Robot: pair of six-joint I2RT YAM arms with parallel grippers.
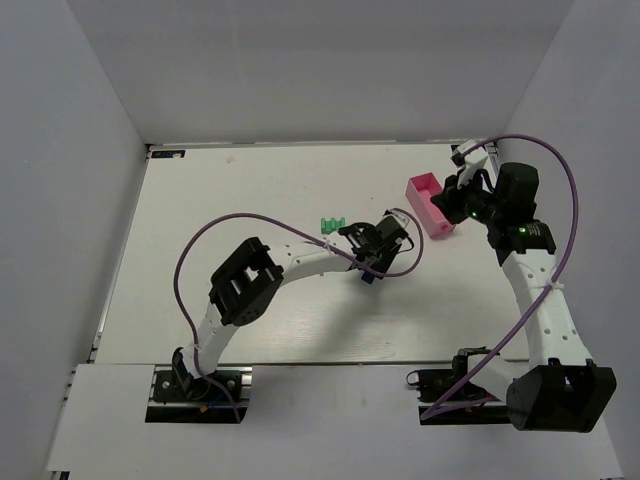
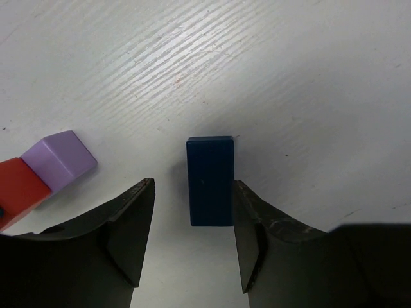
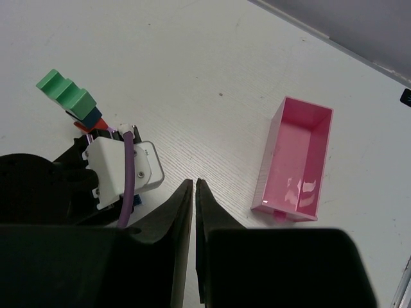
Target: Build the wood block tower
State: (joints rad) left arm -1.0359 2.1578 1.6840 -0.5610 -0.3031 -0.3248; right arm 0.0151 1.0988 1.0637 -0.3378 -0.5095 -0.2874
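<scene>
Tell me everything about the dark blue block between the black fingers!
The dark blue block is a smooth brick, painted wood by its look, longer than wide, with sharp edges. It lies flat on the white table, between the open fingers of the left tool. One finger sits right beside it; the other leaves a gap. A lilac block lies apart from it.

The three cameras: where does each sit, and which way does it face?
Top external: above and behind the bases, facing down on the table; left arm and right arm show.
Left wrist: on the left arm, facing down at a dark blue block inside the open left end effector.
Right wrist: on the right arm, facing down at the pink tray and green block; the shut right end effector and the left arm show.
Shared: top external and right wrist both show tray and green block.
</scene>
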